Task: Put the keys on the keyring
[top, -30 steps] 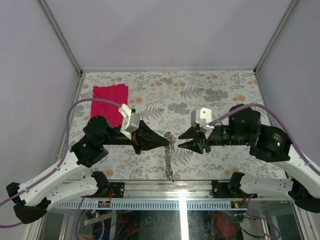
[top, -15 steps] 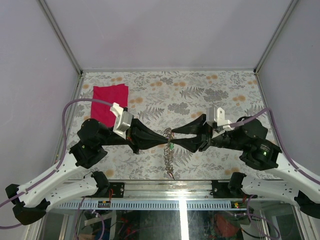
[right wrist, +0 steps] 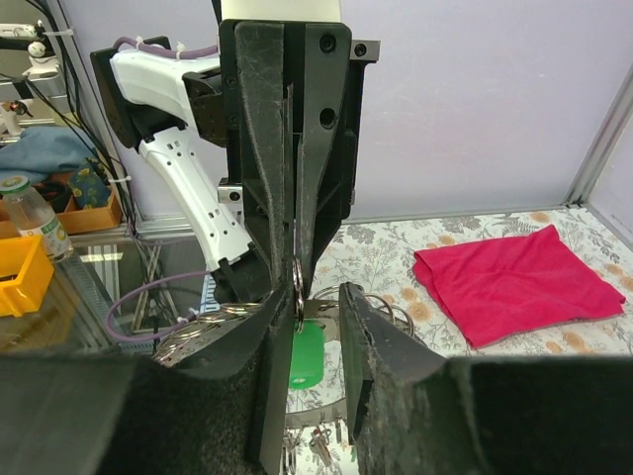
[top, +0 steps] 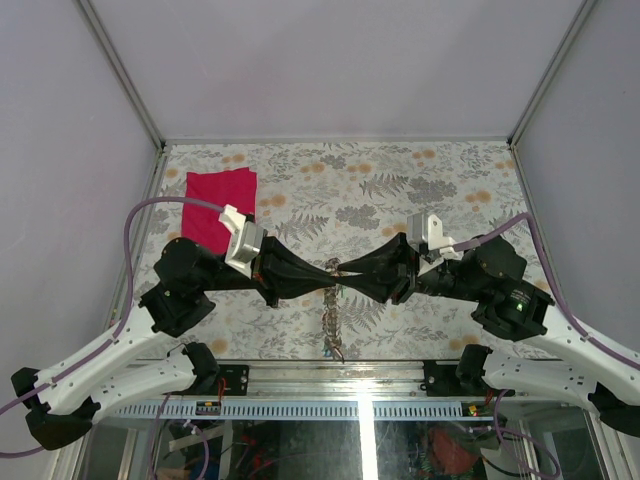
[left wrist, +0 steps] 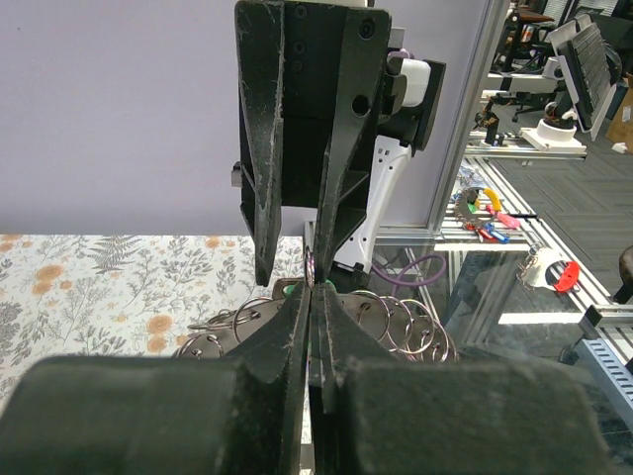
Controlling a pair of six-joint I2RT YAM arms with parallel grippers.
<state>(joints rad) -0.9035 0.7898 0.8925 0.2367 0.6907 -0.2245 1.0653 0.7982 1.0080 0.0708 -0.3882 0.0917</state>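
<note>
Bench (top: 450, 180), floral-patterned, carries the work. A red cloth (top: 220, 205) lies flat at far left, well apart from the action. Both arms meet tip to tip over the middle of the bench. Left fingers (top: 322, 277) are pressed fully together, and the right wrist view shows them pinching the rim of the keyring (right wrist: 297, 282), which stands edge-on between the two arms, above the bench. Right fingers (top: 358, 270) stand narrowly apart, one on each side of the ring's lower part. I see no firm clamp on anything but the keyring. A chain of rings (top: 332, 320) trails from the meeting point toward the near edge; I cannot tell how much of it rests on the bench. The green key (right wrist: 307, 358) hangs just below the keyring, in the gap between the right fingers. Whether it is already threaded or only dangling there I cannot tell.

Risks, my judgement:
- The left hold is a thin pinch on a rim, so a sideways push from the right fingers could twist the ring or pull it free.
- The trailing chain adds drag that would help it slip.
- The key head is small and smooth, so an off-centre squeeze could squirt it out.
- The tips are very close, so a slight overreach would knock finger against finger.
</note>
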